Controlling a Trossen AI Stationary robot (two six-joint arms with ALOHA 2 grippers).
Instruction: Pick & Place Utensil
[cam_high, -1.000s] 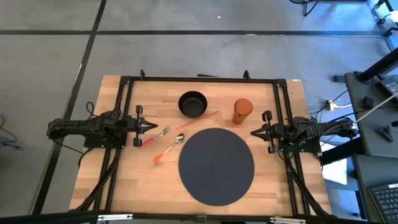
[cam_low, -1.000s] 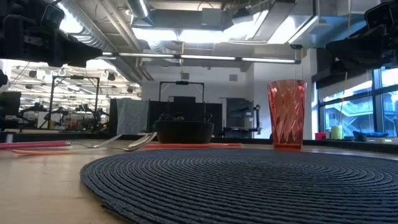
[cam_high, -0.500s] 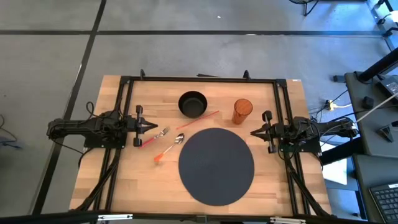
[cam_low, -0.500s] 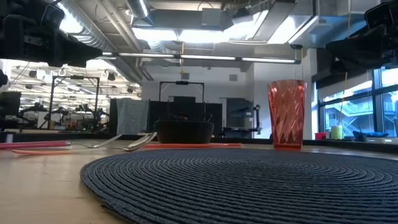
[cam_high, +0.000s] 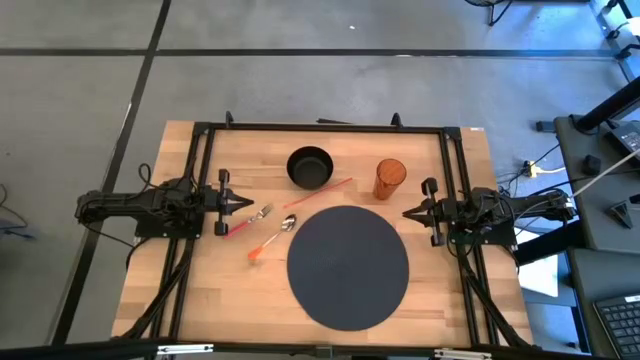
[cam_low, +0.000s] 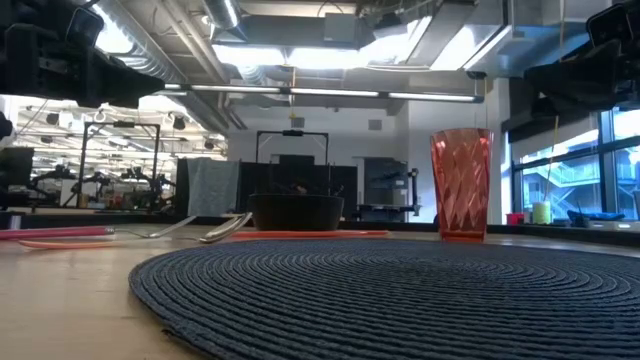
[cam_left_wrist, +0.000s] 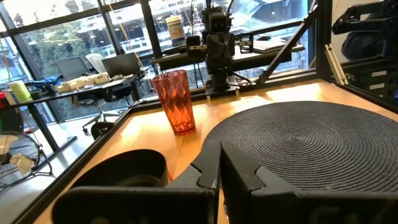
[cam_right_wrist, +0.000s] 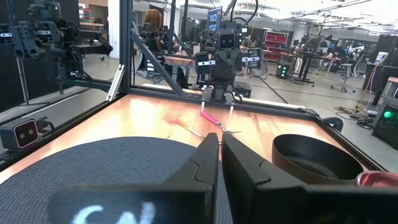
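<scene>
**Operator:** I'm starting from the pincers. My left gripper (cam_high: 246, 203) sits at the left edge of the table with its fingers pressed together on nothing. My right gripper (cam_high: 407, 212) mirrors it at the right edge, likewise closed and empty. Both hang above the wood, well apart from each other.

**Observer:** And the utensils?

**Operator:** Just right of the left gripper lies a fork (cam_high: 250, 219) with a pink handle, tines pointing toward the middle. Beside it is a spoon (cam_high: 272, 238) with an orange handle, its bowl almost touching the left rim of the dark round placemat (cam_high: 348, 266). A thin orange stick (cam_high: 320, 190), perhaps a chopstick or straw, lies slanted between the black bowl (cam_high: 309, 166) and the mat. The orange cup (cam_high: 389, 178) stands at the far right of the mat.

**Observer:** How far along are we?

**Operator:** By my reckoning, nothing is done. No utensil is lifted and the mat is bare. Reaching, gripping, carrying and setting down all remain; the left arm is nearest to the fork and spoon.

**Observer:** Any change from a second ago?

**Operator:** None I can find. Arms, utensils, cup and bowl all sit exactly where they were.
</scene>
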